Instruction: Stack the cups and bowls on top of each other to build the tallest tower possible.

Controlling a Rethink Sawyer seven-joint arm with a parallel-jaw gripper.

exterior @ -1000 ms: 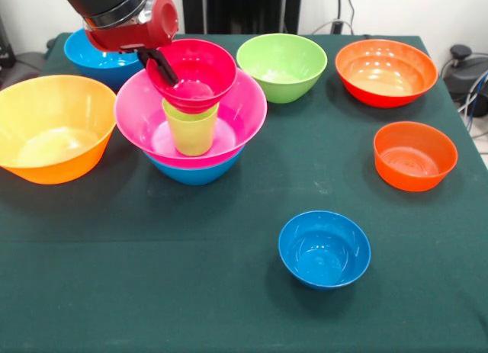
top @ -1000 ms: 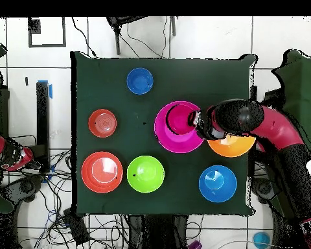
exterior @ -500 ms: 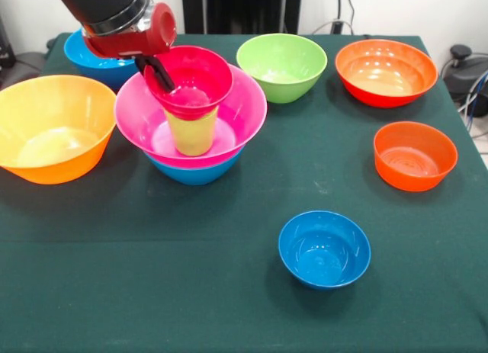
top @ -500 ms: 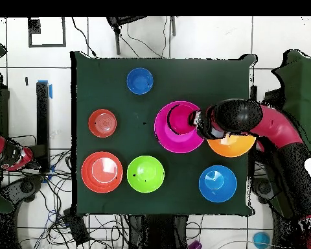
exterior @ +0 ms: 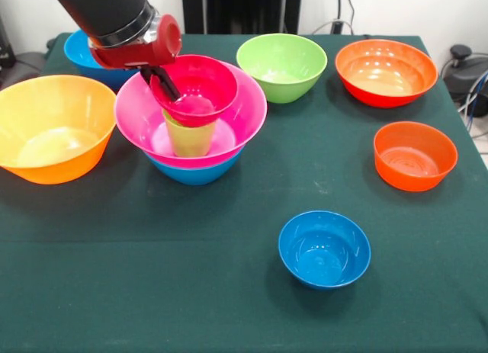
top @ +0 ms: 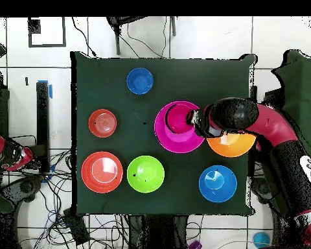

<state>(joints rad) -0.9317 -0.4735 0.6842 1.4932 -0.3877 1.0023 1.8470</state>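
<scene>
From my remote station, reading the front view left to right: a large orange bowl (exterior: 53, 128) sits at the left edge of the green tabletop (exterior: 191, 292), with a medium blue bowl (exterior: 80, 52) behind it, partly hidden by the arm. Next comes the tower (exterior: 191, 132): a blue bowl (exterior: 197, 172) at the base, a large glossy pink bowl (exterior: 229, 120) nested in it, and a plain lime-green cup (exterior: 187, 138) standing upright inside the pink bowl. A small crimson bowl (exterior: 200, 86) rests in the cup's mouth, tilted slightly. The claw (exterior: 164, 82) pinches the crimson bowl's left rim, one dark finger (exterior: 169, 86) lying inside the bowl; I read it as narrow, closed on that rim.

Further right stand a light green bowl (exterior: 282, 65), a small blue bowl (exterior: 324, 248) alone near the front, a small orange-red bowl (exterior: 415, 155) and a larger orange-red bowl (exterior: 386, 71) behind it.

Against the frame one second earlier, the crimson bowl sits lower, covering more of the cup, and the claw has come down with it; the other bowls are unchanged
</scene>
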